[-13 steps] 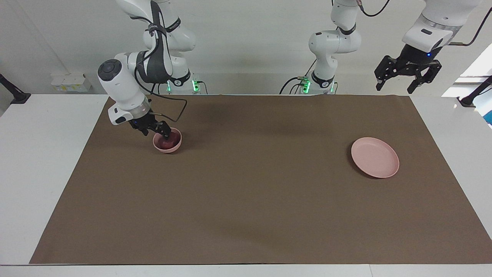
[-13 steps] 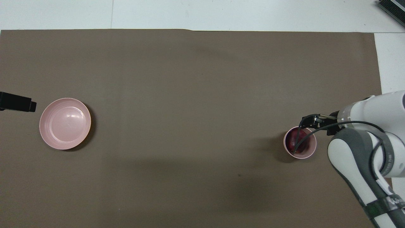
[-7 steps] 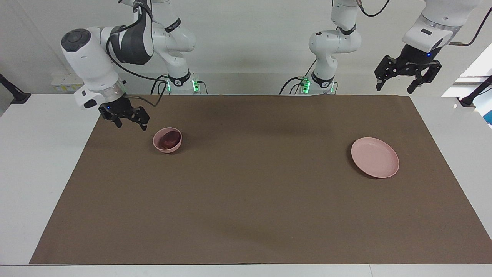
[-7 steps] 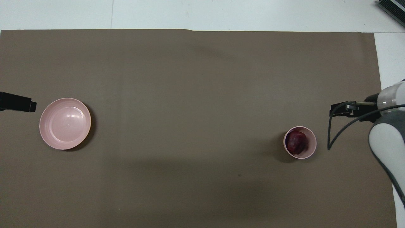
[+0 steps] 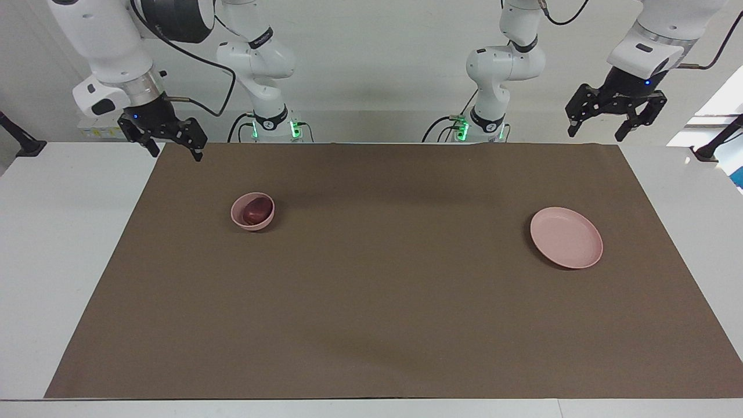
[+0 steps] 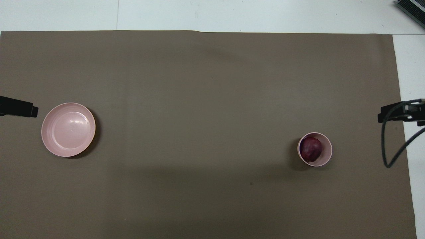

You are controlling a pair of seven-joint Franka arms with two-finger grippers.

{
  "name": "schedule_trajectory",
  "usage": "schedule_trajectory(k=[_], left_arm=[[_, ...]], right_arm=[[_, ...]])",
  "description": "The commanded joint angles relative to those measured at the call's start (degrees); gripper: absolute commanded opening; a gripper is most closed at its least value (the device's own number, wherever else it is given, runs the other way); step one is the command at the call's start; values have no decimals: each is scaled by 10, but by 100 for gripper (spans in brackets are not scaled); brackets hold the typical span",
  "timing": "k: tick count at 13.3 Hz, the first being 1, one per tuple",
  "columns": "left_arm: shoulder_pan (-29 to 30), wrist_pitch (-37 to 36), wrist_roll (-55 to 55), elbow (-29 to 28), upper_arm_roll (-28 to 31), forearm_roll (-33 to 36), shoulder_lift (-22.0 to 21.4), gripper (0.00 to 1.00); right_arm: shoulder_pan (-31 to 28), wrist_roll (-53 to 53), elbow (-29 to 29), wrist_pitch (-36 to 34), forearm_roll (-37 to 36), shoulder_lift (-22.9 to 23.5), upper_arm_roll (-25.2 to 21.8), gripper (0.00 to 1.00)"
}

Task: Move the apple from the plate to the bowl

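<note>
The dark red apple [image 5: 255, 213] [image 6: 311, 149] lies inside the small pink bowl [image 5: 240, 221] [image 6: 327, 154], toward the right arm's end of the table. Toward the left arm's end, the wide pink plate [image 5: 566, 237] [image 6: 68, 129] lies bare. My right gripper [image 5: 172, 148] hangs open and holds nothing, high over the mat's corner by the right arm's base. My left gripper [image 5: 597, 128] waits open and raised over the mat's other corner by the robots. In the overhead view only a tip of each gripper shows at the side edges.
A brown mat [image 5: 383, 290] covers most of the white table [image 5: 58, 244]. A black cable [image 6: 386, 146] hangs from the right arm's wrist. A dark object [image 6: 411, 8] sits on the table at the corner farthest from the robots, at the right arm's end.
The right gripper rose out of the bowl and drew back up toward its base, leaving the apple in the bowl. The left arm has not moved.
</note>
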Motion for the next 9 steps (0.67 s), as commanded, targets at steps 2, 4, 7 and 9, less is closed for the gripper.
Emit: schedule_trajectory(k=[2,4,7,9], left_arm=[[11,-7,6,-2,-7,-7,-7,100],[11,-7,7,-2,-6,-7,-7,100],[11,-7,7,-2,-7,-7,-7,100],[11,-7,7,-2,-6,-7,-7,100]], right_arm=[[-1,-7,22,-21,-2,3,5,100],[2,-6,22,-18,-1,4,7,100],[57,-5,26,-20,-6,8,-24,100],[56,-4,25,-17,0,6,-26,100]])
